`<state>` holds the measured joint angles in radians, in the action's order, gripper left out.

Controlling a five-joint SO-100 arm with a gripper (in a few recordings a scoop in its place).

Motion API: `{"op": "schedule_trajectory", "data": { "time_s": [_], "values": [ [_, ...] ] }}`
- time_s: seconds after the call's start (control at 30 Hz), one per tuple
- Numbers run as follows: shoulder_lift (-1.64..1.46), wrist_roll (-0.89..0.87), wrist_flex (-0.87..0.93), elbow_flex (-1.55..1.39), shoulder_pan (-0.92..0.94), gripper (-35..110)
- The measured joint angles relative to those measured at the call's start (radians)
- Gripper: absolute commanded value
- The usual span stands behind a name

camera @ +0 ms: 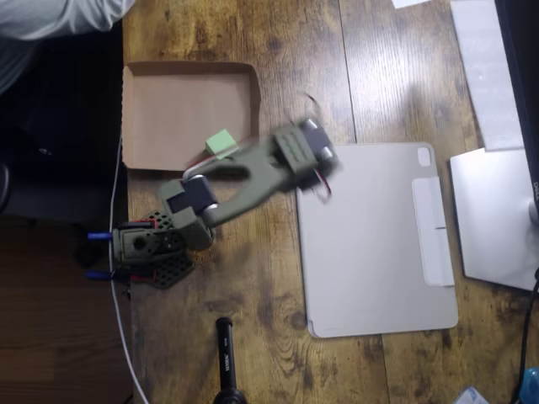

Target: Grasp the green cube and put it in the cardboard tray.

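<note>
The green cube (221,141) shows as a small mint block over the lower right part of the cardboard tray (168,101), close to its near wall. My olive-green arm rises from its base at the lower left and bends at a blurred wrist to the right. The gripper (229,156) is to the right of the cube and does not touch it. Its fingers are smeared by motion and partly hidden under the arm.
A pale grey tablet-like slab (379,244) lies to the right of the arm on the wooden table (278,50). A black cylindrical object (225,353) stands at the bottom edge. A white cable (118,278) runs along the table's left edge. A second grey device (497,210) sits at far right.
</note>
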<state>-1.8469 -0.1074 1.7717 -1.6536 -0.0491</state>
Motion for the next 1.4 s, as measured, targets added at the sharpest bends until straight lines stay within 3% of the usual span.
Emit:
{"op": "schedule_trajectory", "data": {
  "time_s": [0.17, 0.4, 1.4],
  "values": [
    [0.031, -0.026, 0.008, -0.057, 0.137, 10],
    [0.089, 0.018, 0.015, -0.14, 0.193, 0],
    [0.109, 0.071, 0.015, -0.144, 0.215, 0]
  ]
}}
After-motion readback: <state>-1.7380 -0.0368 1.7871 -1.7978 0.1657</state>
